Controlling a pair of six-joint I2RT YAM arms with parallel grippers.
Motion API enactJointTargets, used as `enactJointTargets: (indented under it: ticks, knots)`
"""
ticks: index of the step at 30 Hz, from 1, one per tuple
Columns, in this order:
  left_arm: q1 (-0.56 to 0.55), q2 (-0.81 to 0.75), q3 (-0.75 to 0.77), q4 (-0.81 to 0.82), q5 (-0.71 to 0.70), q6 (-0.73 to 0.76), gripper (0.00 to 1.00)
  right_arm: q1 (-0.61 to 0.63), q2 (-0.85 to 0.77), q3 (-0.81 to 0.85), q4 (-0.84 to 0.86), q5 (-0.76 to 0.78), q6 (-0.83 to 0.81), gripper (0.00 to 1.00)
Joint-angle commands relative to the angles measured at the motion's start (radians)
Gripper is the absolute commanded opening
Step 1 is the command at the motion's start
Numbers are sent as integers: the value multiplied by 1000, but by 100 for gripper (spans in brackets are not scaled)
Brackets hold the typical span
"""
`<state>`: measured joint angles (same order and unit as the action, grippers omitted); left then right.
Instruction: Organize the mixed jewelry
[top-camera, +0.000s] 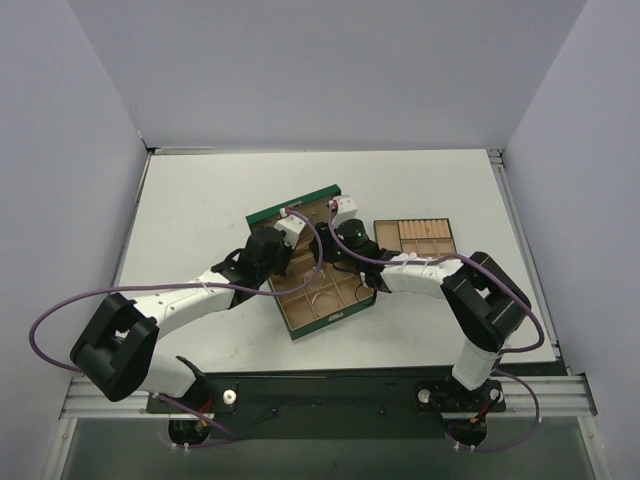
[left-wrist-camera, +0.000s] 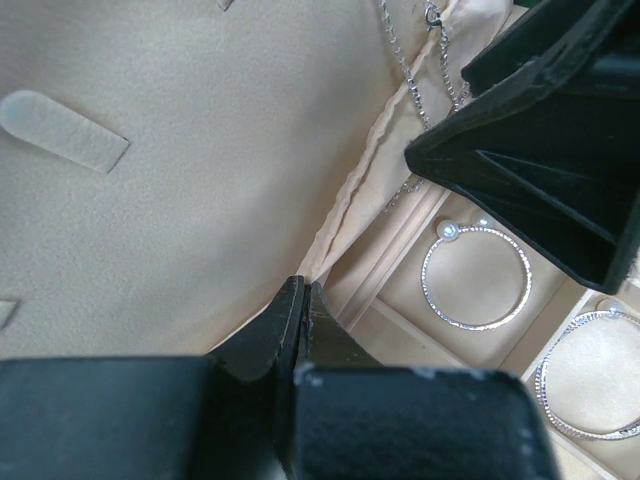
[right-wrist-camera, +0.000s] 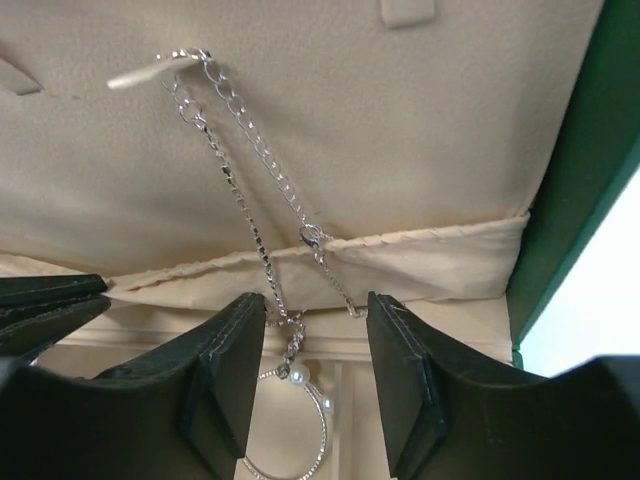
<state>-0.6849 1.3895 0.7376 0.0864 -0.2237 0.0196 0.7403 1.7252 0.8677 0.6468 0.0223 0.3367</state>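
L gripper (left-wrist-camera: 303, 300), pinched shut on the edge of the lid's fabric pocket. Fine chain (right-wrist-camera: 240, 190) hangs from a lid tab (right-wrist-camera: 140, 75); your R gripper (right-wrist-camera: 315, 335), partly open, holding nothing, straddles its tail. Close low & gently, w/o tugging.

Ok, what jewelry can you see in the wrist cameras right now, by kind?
Silvery hoops: 2, and, each in its own compartment
Fine chain: 1, hung over a tab on the lid lining
Total: 3
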Motion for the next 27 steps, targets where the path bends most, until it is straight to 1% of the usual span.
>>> enactJointTargets:
  ticks: [1,4,7,10,12,17,18,19,27]
  knots:
    - [-7,-9,28,10,75,-40,0,-5,10,47,65,1,-15,44]
    - [-8,-9,28,10,78,-40,0,-4,22,59,70,-7,-13,42]
    - [-8,-9,28,10,80,-40,0,-5,36,67,71,-1,-10,35]
    - [-8,-10,25,12,86,-40,0,-5,45,67,73,5,-10,26]
    - [-8,-9,25,13,86,-40,0,-5,47,68,71,4,-11,15]
    - [-8,-6,29,10,89,-38,0,-5,39,68,67,16,-22,9]
    - [-8,-6,28,9,89,-38,0,-4,39,68,67,16,-22,3]
    - [-8,-6,29,9,89,-38,0,-5,33,67,65,13,-25,0]
    - [-8,-7,34,3,90,-37,0,-4,-42,47,67,-15,-53,0]
